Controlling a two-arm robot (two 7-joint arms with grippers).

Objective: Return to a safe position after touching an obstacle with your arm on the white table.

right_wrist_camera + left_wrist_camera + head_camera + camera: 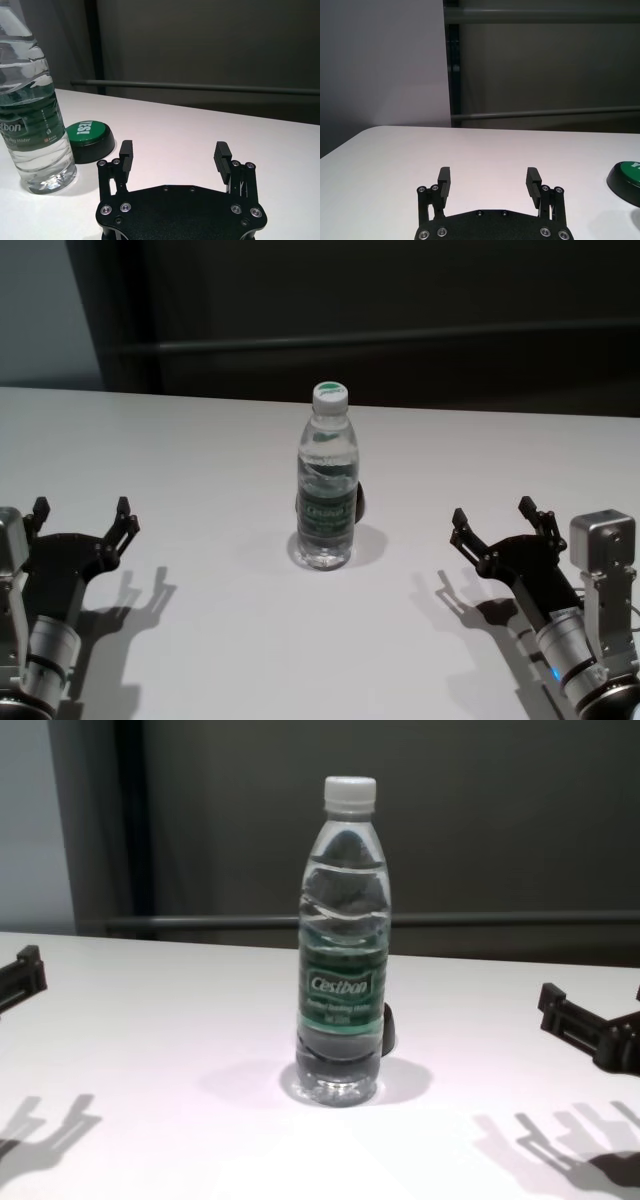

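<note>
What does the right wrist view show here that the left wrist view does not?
Only the right wrist view shows the clear plastic water bottle with green label standing upright, the whole green-topped round black button beside it, and the open right gripper. Only the left wrist view shows the open left gripper and a pale wall panel. Both show the white table and a dark backdrop.
</note>
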